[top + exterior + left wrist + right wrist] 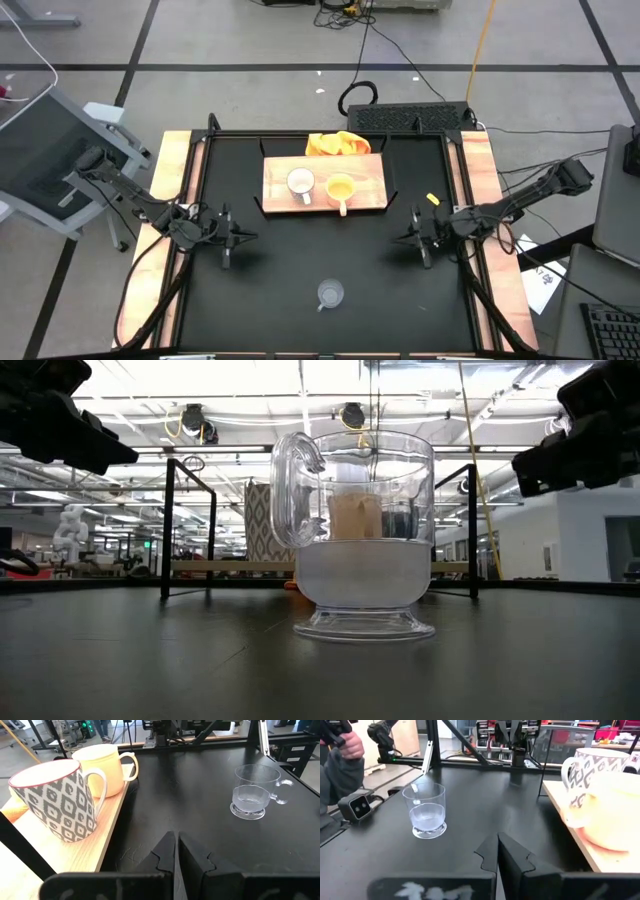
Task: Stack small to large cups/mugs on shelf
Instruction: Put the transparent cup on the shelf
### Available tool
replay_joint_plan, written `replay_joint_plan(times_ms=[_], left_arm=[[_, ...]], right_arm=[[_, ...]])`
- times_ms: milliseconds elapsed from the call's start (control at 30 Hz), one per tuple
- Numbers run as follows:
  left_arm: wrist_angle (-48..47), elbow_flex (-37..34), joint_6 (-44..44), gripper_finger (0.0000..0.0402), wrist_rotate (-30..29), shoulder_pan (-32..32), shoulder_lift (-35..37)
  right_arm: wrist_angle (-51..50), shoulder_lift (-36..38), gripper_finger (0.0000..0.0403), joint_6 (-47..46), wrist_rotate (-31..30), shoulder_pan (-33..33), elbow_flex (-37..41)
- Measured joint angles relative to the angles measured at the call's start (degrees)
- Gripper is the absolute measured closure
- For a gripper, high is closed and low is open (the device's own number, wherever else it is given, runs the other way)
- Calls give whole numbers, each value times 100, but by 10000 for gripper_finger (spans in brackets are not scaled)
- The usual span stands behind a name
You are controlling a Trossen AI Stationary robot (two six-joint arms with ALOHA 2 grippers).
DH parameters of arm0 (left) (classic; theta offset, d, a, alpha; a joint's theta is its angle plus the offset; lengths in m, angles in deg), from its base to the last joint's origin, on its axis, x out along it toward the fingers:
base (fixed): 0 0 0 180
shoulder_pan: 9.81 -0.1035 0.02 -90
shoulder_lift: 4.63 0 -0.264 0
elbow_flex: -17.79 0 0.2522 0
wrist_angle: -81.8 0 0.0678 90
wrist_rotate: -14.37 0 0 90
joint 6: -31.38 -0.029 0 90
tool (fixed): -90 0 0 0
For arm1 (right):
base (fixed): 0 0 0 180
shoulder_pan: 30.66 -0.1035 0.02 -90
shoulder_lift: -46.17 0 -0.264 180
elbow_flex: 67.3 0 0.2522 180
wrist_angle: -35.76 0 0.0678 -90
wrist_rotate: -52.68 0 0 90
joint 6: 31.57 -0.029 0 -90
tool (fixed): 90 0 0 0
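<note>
A white patterned mug (pixel 300 183) and an orange-yellow mug (pixel 340 188) stand side by side on their bases on the light-wood shelf (pixel 370 170) at the table's far middle. The clear glass cup (pixel 331 294) stands upright on the black tabletop near the front edge, handle visible (pixel 282 785). My left gripper (pixel 248 238) hovers shut at the table's left, between shelf and cup. My right gripper (pixel 398 238) hovers shut at the right, mirroring it. Neither touches anything. The wrist views show the shut fingers (pixel 177 851) (pixel 497 849) pointing across the table.
An orange-yellow cloth (pixel 337 144) lies behind the shelf. The shelf sits raised on a black frame (pixel 188 525). A person's hand (pixel 350 742) shows beyond the table's edge, and a small grey camera box (pixel 357 806) stands at the table's edge.
</note>
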Motion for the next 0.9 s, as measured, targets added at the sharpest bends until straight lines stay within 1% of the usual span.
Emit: replay_joint_plan(times_ms=[333,567,667,800,900], left_arm=[[0,0,-4,378,-35,-1,-2],[0,0,-25,378,-47,0,-2],[71,0,-93,378,-48,0,-2],[757,33,-312,378,29,-2,0],[756,350,-467,378,240,1,-62]], right_arm=[[-374,825,403,412,-13,-92,3],[-437,1332,403,447,-13,-92,259],[-598,1435,403,413,-13,-90,258],[-620,1452,403,431,-13,-90,262],[-622,1452,403,427,-13,-90,265]])
